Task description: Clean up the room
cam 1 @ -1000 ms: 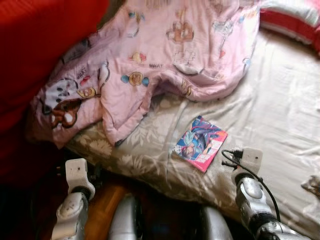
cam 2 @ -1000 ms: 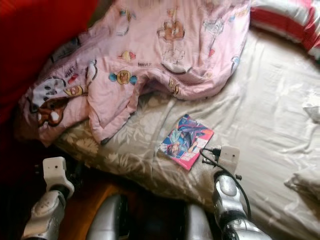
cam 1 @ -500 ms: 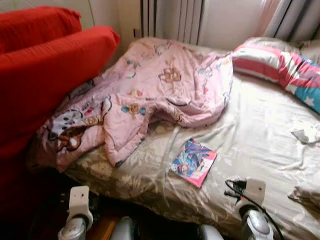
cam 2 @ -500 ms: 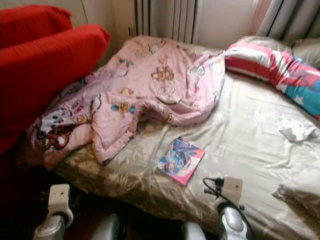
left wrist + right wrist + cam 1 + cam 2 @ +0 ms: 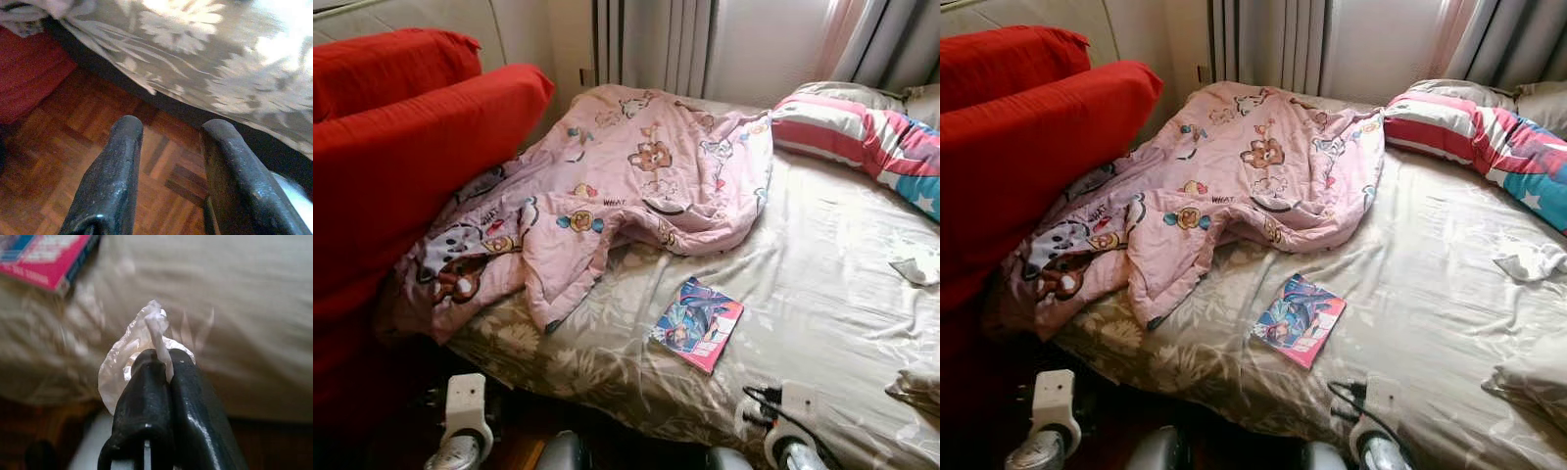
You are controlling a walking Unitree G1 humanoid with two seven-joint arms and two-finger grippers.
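A wide bed (image 5: 822, 255) with a beige sheet lies before me. A rumpled pink cartoon blanket (image 5: 636, 186) covers its far left part and hangs over the side. A colourful book (image 5: 697, 324) lies flat near the bed's front edge. A crumpled white tissue (image 5: 1528, 259) sits on the sheet at the right. My right gripper (image 5: 164, 357) is shut on a scrap of white crumpled tissue (image 5: 129, 362), low by the bed's front edge, close to the book (image 5: 44, 259). My left gripper (image 5: 171, 127) is open over the parquet floor (image 5: 73, 147) beside the bed.
A red sofa (image 5: 401, 147) stands tight against the bed's left side. A striped red, white and blue pillow (image 5: 862, 132) lies at the far right. Grey curtains (image 5: 656, 44) hang behind the bed. Another crumpled cloth (image 5: 1528, 377) lies at the right edge.
The camera has tipped upward, bringing the curtains, pillow and sofa top into view; both arms now sit lower in the picture. The blanket and book lie as before.
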